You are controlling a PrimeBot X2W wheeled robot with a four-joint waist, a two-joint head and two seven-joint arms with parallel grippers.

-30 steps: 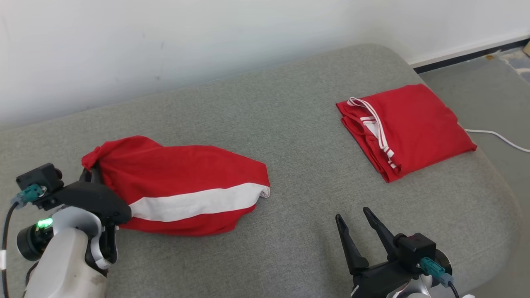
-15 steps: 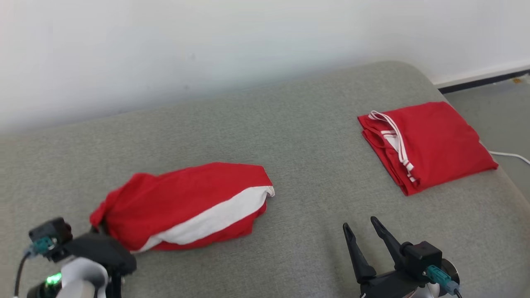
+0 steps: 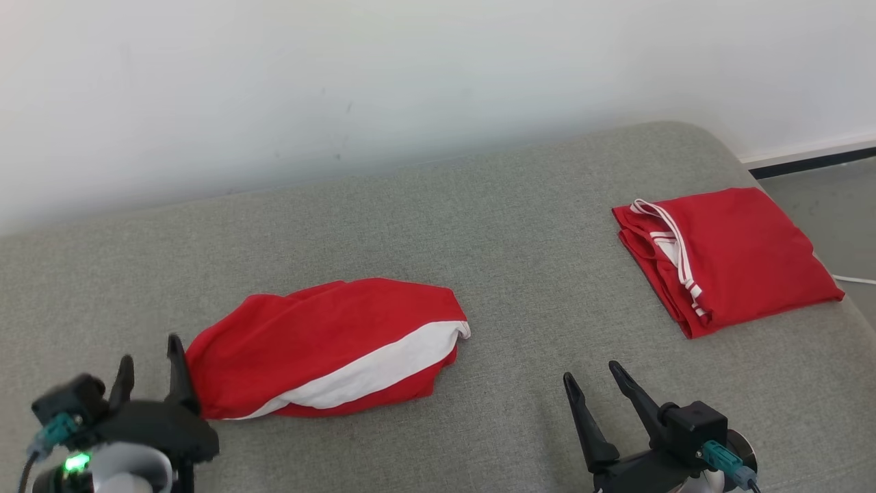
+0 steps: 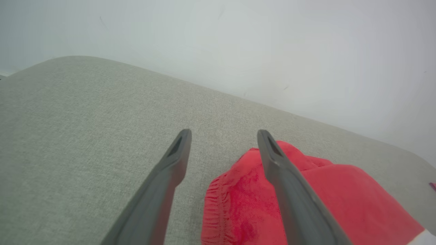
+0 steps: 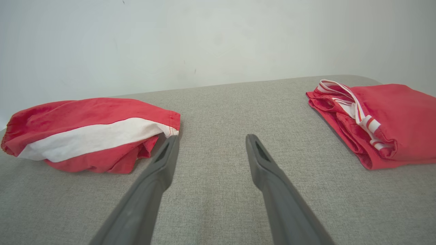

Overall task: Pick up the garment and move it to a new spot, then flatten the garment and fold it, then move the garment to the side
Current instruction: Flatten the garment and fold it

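— Grippers first: hovering at the near edge, left gripper (image 3: 150,355) standing with fingers spread, clamping nothing; right gripper (image 3: 590,373) gaping likewise over bare cushion (image 3: 479,226).

— And looking for the garment (image 3: 321,335)?

— Finding it just beyond the left fingertips, slumping in a red heap with a white band (image 3: 383,366) running along it. Touching one fingertip or merely beside it: not telling which.

— Judging it light, limp, bunching readily, probably dragging a little on that weave.

— Aiming the left at the gathered waistband (image 4: 218,204) right beside it, the right at the open hem toward the middle, then pulling both ends apart.

— Noting, farther right, a folded red piece (image 3: 739,253) sitting well apart near the cushion's corner; leaving it alone.
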